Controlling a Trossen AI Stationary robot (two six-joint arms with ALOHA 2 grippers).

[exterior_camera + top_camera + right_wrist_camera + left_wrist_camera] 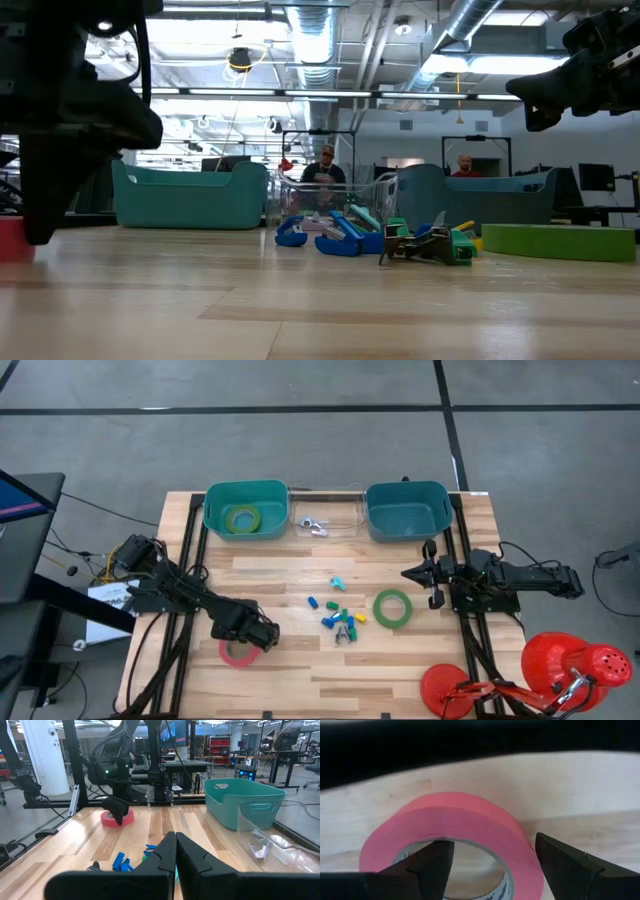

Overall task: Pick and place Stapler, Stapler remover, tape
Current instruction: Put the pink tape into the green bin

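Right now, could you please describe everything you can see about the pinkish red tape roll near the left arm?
The pinkish red tape roll is a flat ring with a wide hole and a pale inner core carrying some print. It lies flat on the wooden table, near its front left part, apart from the small coloured pieces. The left hand is right over it, open, one finger in the hole and one outside the wall. Whether the fingers touch it cannot be told.
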